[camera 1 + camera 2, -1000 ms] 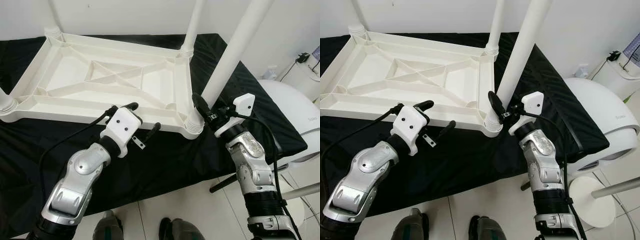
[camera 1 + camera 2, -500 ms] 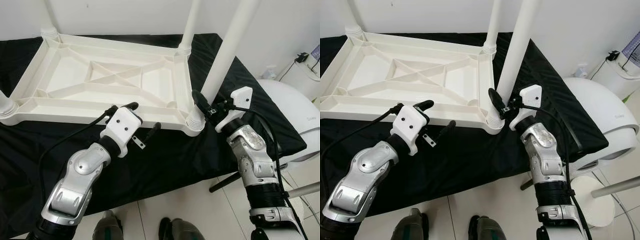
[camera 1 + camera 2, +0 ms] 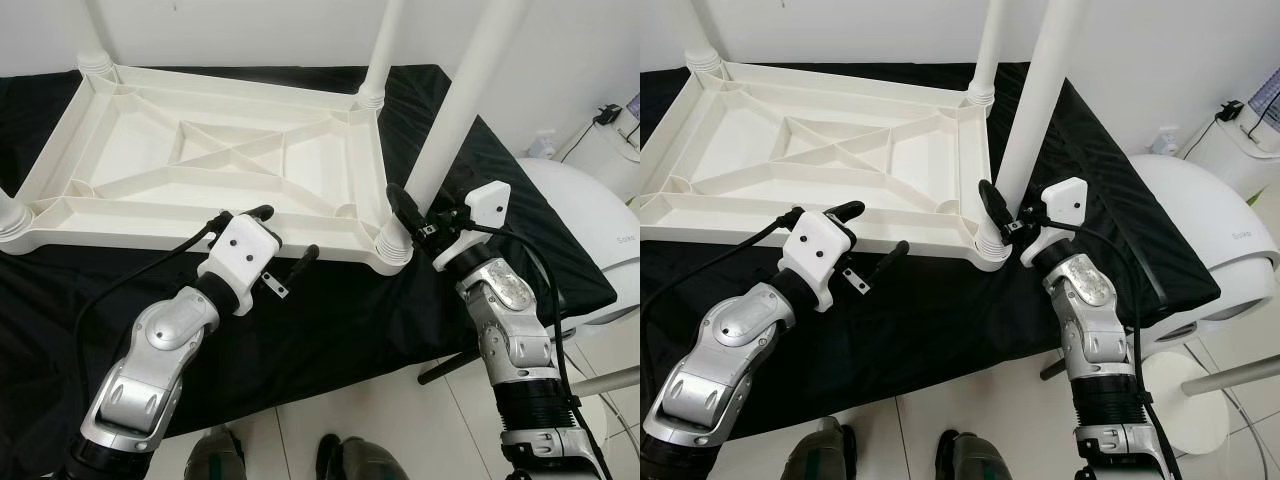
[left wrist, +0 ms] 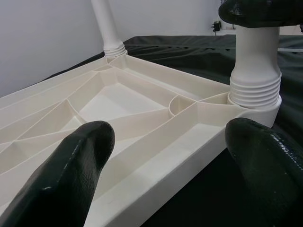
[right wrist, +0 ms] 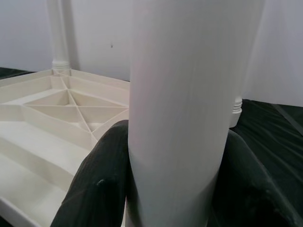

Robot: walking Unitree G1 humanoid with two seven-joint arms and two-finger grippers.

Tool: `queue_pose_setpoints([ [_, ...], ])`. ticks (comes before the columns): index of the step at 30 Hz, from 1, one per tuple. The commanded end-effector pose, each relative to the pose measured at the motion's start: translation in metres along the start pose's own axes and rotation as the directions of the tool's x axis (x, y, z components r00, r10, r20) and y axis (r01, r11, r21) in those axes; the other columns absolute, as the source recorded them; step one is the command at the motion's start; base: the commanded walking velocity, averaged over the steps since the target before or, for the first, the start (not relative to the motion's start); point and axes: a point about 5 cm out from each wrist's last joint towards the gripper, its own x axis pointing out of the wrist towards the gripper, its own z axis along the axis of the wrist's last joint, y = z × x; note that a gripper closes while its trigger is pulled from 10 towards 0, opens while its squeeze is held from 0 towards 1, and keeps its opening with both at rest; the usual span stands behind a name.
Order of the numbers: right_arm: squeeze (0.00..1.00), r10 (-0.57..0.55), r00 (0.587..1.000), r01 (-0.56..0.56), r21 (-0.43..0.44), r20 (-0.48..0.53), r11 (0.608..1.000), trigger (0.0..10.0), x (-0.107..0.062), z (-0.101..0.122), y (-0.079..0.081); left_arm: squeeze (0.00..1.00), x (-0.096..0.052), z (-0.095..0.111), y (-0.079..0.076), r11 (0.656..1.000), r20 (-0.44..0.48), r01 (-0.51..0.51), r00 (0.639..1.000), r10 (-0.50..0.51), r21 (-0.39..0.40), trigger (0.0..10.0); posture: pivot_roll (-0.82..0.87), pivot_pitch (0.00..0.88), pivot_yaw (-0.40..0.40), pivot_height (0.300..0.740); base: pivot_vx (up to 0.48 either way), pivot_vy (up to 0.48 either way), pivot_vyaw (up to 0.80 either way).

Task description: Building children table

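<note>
**Plain indoor room, likely a home or test space**

Bare white walls point(image 3: 250, 30) behind, pale tiled floor point(image 3: 400, 410) in front. Low surface draped in black cloth point(image 3: 330, 330), bearing an upturned white plastic table top point(image 3: 200, 160). To the right, a rounded white appliance point(image 3: 590, 230) and a plugged-in cable point(image 3: 603, 115).

Across the upper left of your head view, the upside-down children's table point(image 3: 210, 160) lies on the cloth-covered tabletop point(image 3: 340, 320). Lower left, your left gripper point(image 3: 283, 238) sits at its near edge. Right of centre, your right gripper point(image 3: 415, 222) clasps the near-right leg point(image 3: 455, 110).
</note>
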Motion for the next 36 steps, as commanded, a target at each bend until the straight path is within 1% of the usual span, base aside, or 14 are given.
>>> queue_pose_setpoints([
  [1, 0.00, -0.128, 0.976, 0.134, 0.022, -0.177, 0.991, 10.0, -0.023, -0.035, -0.018, 0.00, 0.000, 0.003, -0.002, 1.000, 0.009, 0.009, 1.000, -0.009, -0.003, 10.0, 0.06, 0.135, -0.091, 0.740, 0.000, 0.000, 0.00],
  [3, 0.00, -0.161, 0.969, 0.167, 0.016, -0.189, 0.986, 10.0, -0.025, -0.038, -0.022, 0.00, 0.001, 0.004, -0.001, 1.000, 0.011, 0.013, 1.000, -0.013, -0.002, 10.0, 0.06, 0.134, -0.088, 0.740, 0.000, 0.000, 0.00],
  [5, 0.00, -0.161, 0.969, 0.167, 0.016, -0.189, 0.986, 10.0, -0.025, -0.038, -0.022, 0.00, 0.001, 0.004, -0.001, 1.000, 0.011, 0.013, 1.000, -0.013, -0.002, 10.0, 0.06, 0.134, -0.088, 0.740, 0.000, 0.000, 0.00],
  [11, 0.00, -0.234, 0.952, 0.241, 0.010, -0.195, 0.970, 10.0, -0.029, -0.043, -0.027, 0.00, 0.000, 0.005, 0.000, 1.000, 0.012, 0.017, 1.000, -0.017, 0.001, 10.0, 0.06, 0.138, -0.086, 0.740, 0.000, 0.000, 0.00],
  [15, 0.00, -0.238, 0.951, 0.244, 0.006, -0.197, 0.970, 10.0, -0.029, -0.044, -0.027, 0.00, 0.000, 0.006, 0.000, 1.000, 0.012, 0.016, 1.000, -0.016, 0.002, 10.0, 0.07, 0.138, -0.085, 0.740, 0.000, 0.000, 0.00],
  [21, 0.00, -0.249, 0.950, 0.254, 0.000, -0.185, 0.967, 10.0, -0.025, -0.044, -0.020, 0.00, -0.001, 0.006, 0.001, 1.000, 0.011, 0.014, 1.000, -0.014, 0.005, 10.0, 0.07, 0.137, -0.084, 0.740, 0.000, 0.000, 0.00],
  [23, 0.00, -0.249, 0.950, 0.254, 0.000, -0.185, 0.967, 10.0, -0.025, -0.044, -0.020, 0.00, -0.001, 0.006, 0.001, 1.000, 0.011, 0.014, 1.000, -0.014, 0.005, 10.0, 0.07, 0.137, -0.084, 0.740, 0.000, 0.000, 0.00],
  [26, 0.00, -0.256, 0.951, 0.259, -0.001, -0.172, 0.966, 10.0, -0.024, -0.044, -0.015, 0.00, -0.001, 0.006, 0.001, 1.000, 0.011, 0.014, 1.000, -0.014, 0.005, 10.0, 0.07, 0.137, -0.084, 0.740, 0.000, 0.000, 0.00],
  [27, 0.00, -0.256, 0.951, 0.259, -0.001, -0.172, 0.966, 10.0, -0.024, -0.044, -0.015, 0.00, -0.001, 0.006, 0.001, 1.000, 0.011, 0.014, 1.000, -0.014, 0.005, 10.0, 0.07, 0.137, -0.084, 0.740, 0.000, 0.000, 0.00],
  [28, 0.00, -0.262, 0.951, 0.265, -0.003, -0.165, 0.964, 10.0, -0.024, -0.044, -0.011, 0.00, -0.001, 0.006, 0.001, 1.000, 0.012, 0.015, 1.000, -0.015, 0.004, 10.0, 0.07, 0.137, -0.083, 0.740, 0.000, 0.000, 0.00],
  [36, 0.00, -0.277, 0.950, 0.280, 0.000, -0.148, 0.960, 10.0, -0.025, -0.042, -0.006, 0.00, -0.001, 0.007, 0.001, 1.000, 0.012, 0.017, 1.000, -0.017, 0.002, 10.0, 0.07, 0.140, -0.083, 0.740, 0.000, 0.000, 0.00],
])
